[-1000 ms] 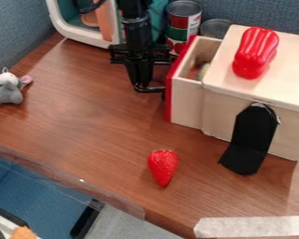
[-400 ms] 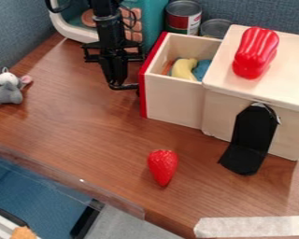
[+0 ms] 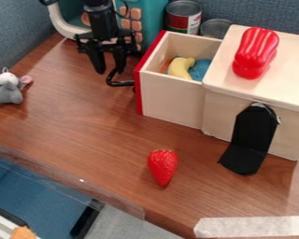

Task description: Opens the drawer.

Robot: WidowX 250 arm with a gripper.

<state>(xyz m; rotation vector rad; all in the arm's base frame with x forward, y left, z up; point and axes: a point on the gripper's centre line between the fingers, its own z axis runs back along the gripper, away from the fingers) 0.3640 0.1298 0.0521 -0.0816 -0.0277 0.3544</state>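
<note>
The black gripper (image 3: 110,70) stands open at the upper left of the table, its two fingers apart with nothing seen between them. Just below its fingertips is the drawer's curved black handle (image 3: 119,84); whether they touch I cannot tell. The wooden drawer (image 3: 172,100), with its red front edge-on to the camera, sticks out leftward from its box (image 3: 230,105). Inside the drawer lie a yellow item (image 3: 180,67) and a blue one (image 3: 200,69).
A red pepper (image 3: 256,52) lies on top of the box, and a black stand (image 3: 249,140) leans at its side. A strawberry (image 3: 162,167) and a grey plush mouse (image 3: 7,88) rest on the table. Cans (image 3: 183,17) and a teal toy (image 3: 153,21) stand behind.
The drawer has slid left out of its box, uncovering the items inside. The gripper moved left with it, then its fingers spread and it rose a little from the handle.
</note>
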